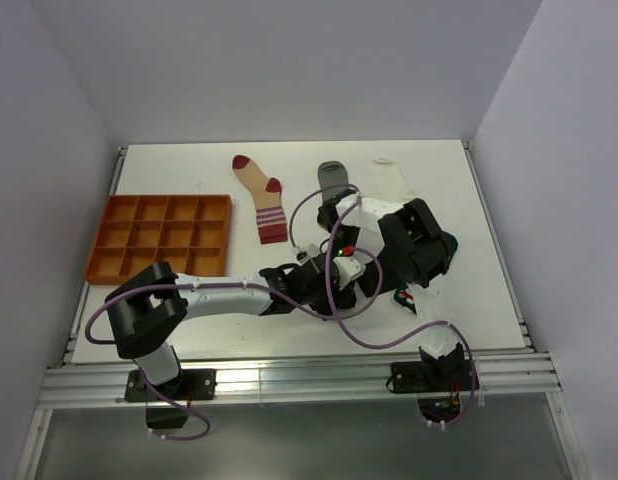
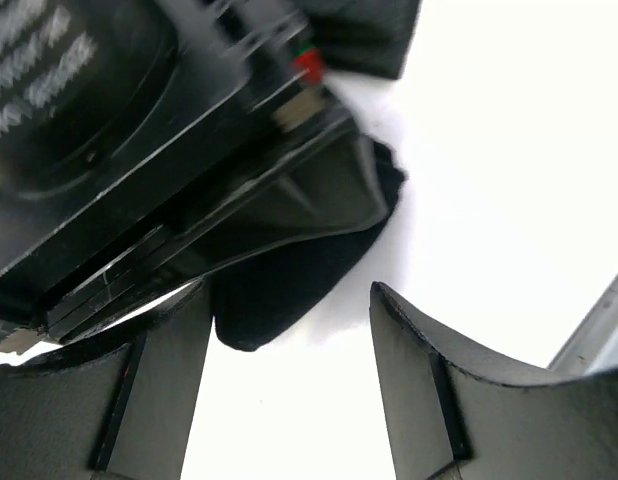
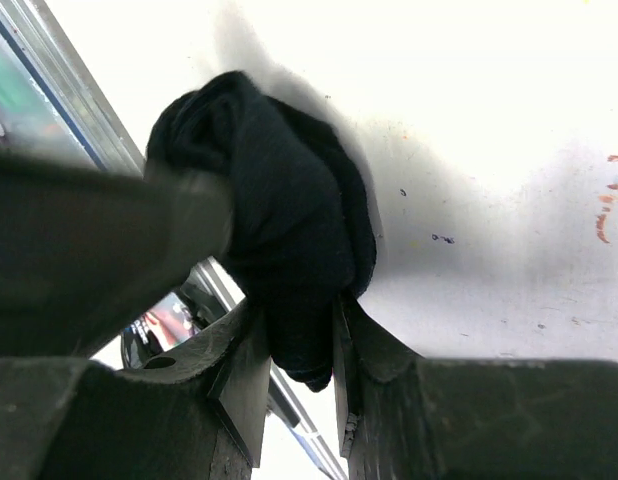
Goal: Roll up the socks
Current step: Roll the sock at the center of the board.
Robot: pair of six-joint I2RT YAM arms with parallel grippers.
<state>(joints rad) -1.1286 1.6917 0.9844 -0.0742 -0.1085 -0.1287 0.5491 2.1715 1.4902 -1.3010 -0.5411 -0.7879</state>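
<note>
Black fabric sock [image 3: 289,230] pinched in our right gripper [image 3: 294,370], hard to spot from above, left gripper [image 2: 289,340] spread empty, orange compartment tray [image 1: 159,236] apart.

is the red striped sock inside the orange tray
No, the red striped sock lies flat on the white table, beside the orange tray and outside its compartments.

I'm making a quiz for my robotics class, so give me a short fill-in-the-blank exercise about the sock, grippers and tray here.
The sock pinched by the right gripper is coloured ____.
The left gripper has its jaws standing ____.
The compartment tray is coloured ____.
Missing words: black; open; orange.
</note>
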